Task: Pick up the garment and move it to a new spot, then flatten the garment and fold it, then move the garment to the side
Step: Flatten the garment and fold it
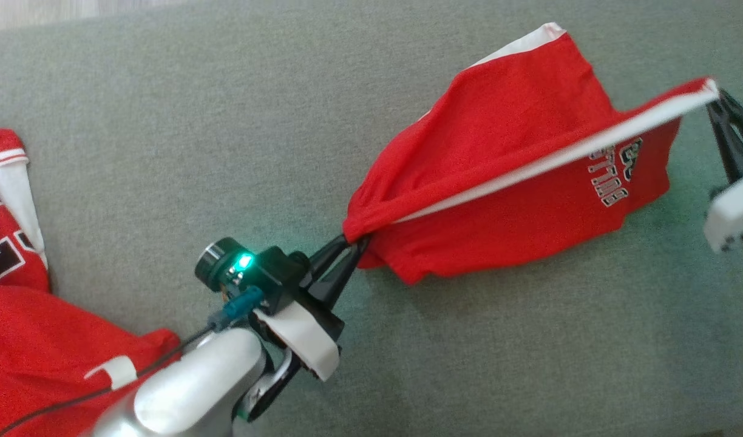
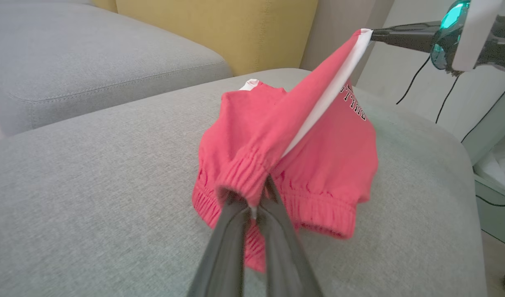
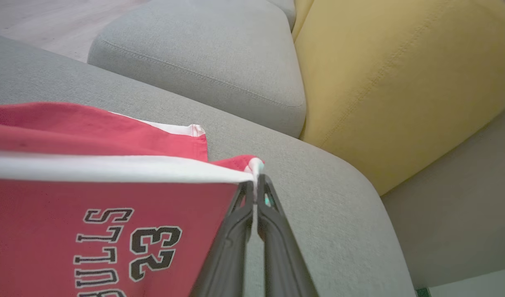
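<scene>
The garment [image 1: 499, 158] is a pair of red shorts with a white side stripe and black-and-white lettering, stretched between my two grippers above the grey cushion [image 1: 226, 152]. My left gripper [image 1: 354, 241] is shut on the elastic waistband; the left wrist view shows the gathered waistband [image 2: 244, 181] pinched at my left gripper [image 2: 254, 206]. My right gripper [image 1: 713, 100] is shut on the white-trimmed hem corner, as seen at my right gripper [image 3: 256, 185] in the right wrist view, with the garment [image 3: 91, 214] hanging to its left. The lower half of the shorts droops onto the cushion.
A second red jersey [image 1: 19, 291] with white trim lies at the left edge of the cushion. A yellow backrest [image 3: 401, 82] and another grey cushion [image 3: 203, 53] stand behind. Cables [image 2: 417, 78] hang by the wall at the right.
</scene>
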Available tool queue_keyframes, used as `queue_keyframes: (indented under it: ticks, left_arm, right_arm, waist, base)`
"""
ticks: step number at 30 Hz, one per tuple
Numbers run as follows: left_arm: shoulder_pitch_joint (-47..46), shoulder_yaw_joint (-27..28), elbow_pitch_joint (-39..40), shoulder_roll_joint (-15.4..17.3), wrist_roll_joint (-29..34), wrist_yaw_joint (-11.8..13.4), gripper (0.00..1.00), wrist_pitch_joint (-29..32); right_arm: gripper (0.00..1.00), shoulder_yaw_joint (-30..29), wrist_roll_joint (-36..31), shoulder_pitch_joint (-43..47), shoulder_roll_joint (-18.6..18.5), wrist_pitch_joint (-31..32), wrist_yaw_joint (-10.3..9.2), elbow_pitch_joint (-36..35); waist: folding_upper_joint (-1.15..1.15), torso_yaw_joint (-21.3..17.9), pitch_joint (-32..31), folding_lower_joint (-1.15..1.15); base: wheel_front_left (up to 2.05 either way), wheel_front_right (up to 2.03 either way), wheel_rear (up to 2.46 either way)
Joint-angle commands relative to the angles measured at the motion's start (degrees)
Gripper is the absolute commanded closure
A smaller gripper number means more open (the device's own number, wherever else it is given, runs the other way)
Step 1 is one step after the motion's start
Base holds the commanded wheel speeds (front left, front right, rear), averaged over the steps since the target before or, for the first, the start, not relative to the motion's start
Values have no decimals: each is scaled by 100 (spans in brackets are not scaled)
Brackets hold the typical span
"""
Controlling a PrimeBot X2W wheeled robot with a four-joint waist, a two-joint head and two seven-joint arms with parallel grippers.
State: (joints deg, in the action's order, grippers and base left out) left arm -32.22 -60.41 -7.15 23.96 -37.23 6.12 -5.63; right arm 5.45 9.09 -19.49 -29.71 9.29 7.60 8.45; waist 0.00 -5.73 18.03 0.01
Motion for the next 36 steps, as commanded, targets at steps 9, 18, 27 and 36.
queue_keyframes:
  ticks: [9,18,27,36]
  left_arm:
    - [-487,432,-56,60,-144,-12,100,-23]
    - [-546,411,-363,-69,4,138,0,-217]
    - [-131,731,-374,-290,201,793,0,-843]
    - [928,2108,877,-918,1641,1554,0,-935]
  right_arm:
    - [100,929,304,-1785,104,-447,-11,1465]
    - [0,1483,567,-2758,626,-1096,-11,2662]
    - [0,1934,2474,-2248,335,-1217,-11,2719]
    - [0,2042,4020,-1802,-318,-665,-11,3094]
  waist:
    - [0,117,376,-1]
    - [0,172,493,-1]
    - [0,237,408,-1]
    - [0,837,459,-1]
  base:
    - [0,0,0]
    - [0,0,0]
    - [0,0,0]
    - [0,0,0]
